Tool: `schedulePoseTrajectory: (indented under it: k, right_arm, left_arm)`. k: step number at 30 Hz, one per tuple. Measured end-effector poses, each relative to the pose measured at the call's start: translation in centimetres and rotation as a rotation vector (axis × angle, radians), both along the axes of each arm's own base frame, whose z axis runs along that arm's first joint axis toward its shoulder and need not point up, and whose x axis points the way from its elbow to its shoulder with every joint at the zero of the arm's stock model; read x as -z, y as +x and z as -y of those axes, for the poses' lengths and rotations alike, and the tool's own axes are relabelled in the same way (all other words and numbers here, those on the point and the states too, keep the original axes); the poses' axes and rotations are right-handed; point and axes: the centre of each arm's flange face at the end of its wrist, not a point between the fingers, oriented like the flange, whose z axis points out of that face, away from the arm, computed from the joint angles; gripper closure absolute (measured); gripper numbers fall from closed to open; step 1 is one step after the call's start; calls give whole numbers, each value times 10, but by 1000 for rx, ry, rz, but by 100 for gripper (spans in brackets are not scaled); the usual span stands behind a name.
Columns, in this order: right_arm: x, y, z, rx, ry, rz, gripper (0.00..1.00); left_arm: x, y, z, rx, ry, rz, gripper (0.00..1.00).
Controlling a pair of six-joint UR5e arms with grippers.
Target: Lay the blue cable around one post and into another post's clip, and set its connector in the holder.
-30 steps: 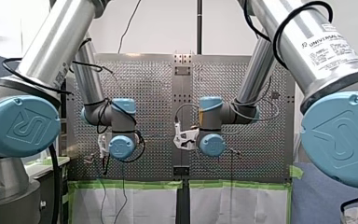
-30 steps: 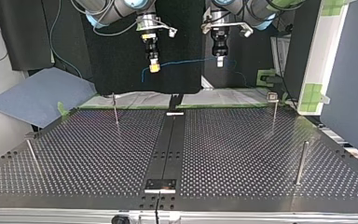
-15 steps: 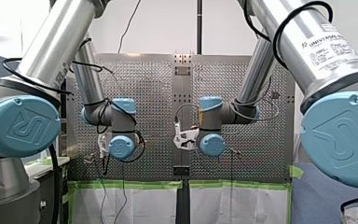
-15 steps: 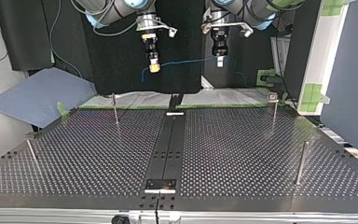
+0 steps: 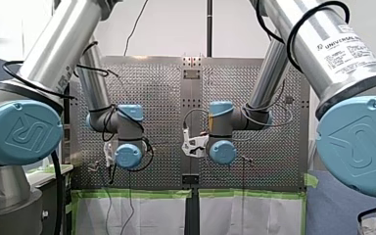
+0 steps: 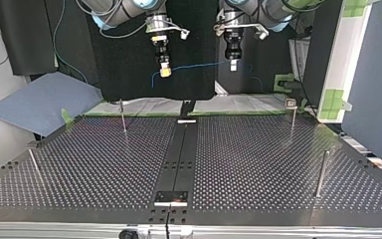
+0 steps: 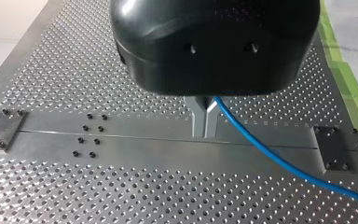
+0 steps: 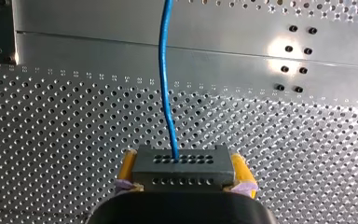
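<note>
Right wrist view shows my right gripper with its jaws clamped on the dark grey rectangular connector, yellow pads pressed to both of its ends. The thin blue cable leaves the connector's top face and runs ahead over the perforated metal surface. Left wrist view shows my left gripper with its metal jaws together on the same cable, which trails off to one side above the surface. Top view places both grippers high above the surface's far edge, right gripper at the view's left, left gripper at its right, the cable strung through the air between them in a shallow line. Slim upright metal posts stand on the surface below, well apart from the cable.
</note>
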Motion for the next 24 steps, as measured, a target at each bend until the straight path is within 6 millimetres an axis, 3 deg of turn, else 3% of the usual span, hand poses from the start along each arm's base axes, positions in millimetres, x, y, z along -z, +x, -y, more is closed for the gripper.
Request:
schedulePoseTrajectory:
  k: [12,24]
  right_arm:
    - [0,0,0,0,0,0,100]
    - [5,6,-4,-1,20,2,100]
  left_arm:
    - [38,-8,-4,2,46,-72,100]
    - [42,-10,-5,2,52,-82,100]
